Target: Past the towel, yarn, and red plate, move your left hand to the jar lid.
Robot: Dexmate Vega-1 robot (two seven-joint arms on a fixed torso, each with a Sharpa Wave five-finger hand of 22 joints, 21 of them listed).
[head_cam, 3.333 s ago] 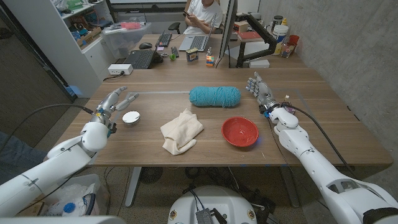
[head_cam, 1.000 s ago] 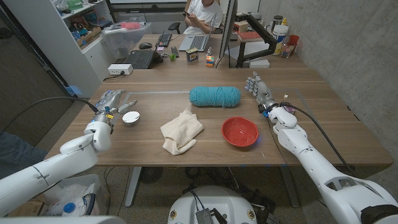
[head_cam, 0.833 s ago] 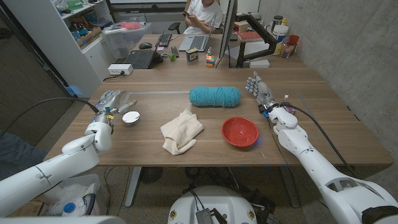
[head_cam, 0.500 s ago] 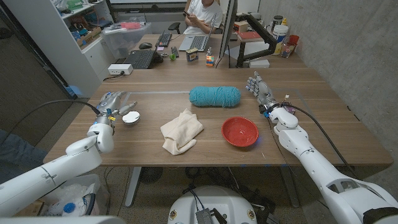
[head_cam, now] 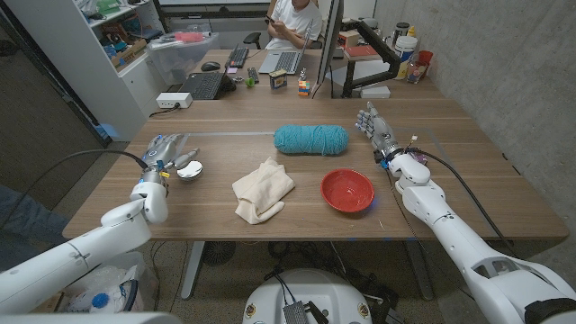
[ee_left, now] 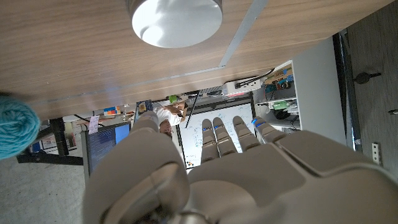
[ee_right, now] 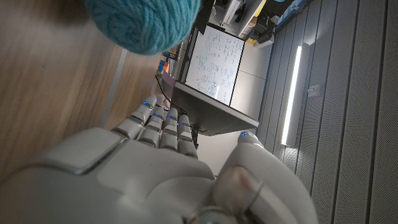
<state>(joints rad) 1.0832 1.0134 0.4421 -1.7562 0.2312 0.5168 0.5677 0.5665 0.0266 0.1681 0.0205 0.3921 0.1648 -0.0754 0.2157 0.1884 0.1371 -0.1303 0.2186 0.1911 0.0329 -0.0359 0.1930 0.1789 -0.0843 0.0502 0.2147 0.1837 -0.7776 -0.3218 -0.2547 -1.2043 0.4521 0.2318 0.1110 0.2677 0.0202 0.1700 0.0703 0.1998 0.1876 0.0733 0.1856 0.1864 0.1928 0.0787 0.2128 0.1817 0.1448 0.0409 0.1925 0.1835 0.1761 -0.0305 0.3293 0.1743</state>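
The white jar lid (head_cam: 191, 169) lies on the table's left side. My left hand (head_cam: 168, 150) stands just beside it on its left, fingers apart and thumb reaching over its far left rim, holding nothing. In the left wrist view the lid (ee_left: 177, 20) shows just beyond the fingertips of my left hand (ee_left: 211, 168). A teal yarn skein (head_cam: 311, 139) lies mid-table, a cream towel (head_cam: 262, 189) in front of it, a red plate (head_cam: 347, 190) to the right. My right hand (head_cam: 378, 130) stands open right of the yarn (ee_right: 140, 22), empty.
At the table's far side are a white power strip (head_cam: 173, 100), a keyboard (head_cam: 204, 85), a laptop (head_cam: 282, 61) and a colour cube (head_cam: 304, 87). A person (head_cam: 292, 20) sits behind. A monitor arm and bottles (head_cam: 407, 47) stand at the back right.
My left hand has edged to the right and slightly nearer, closing on the lid and now overlapping its left rim. The right hand and the other things have stayed put.
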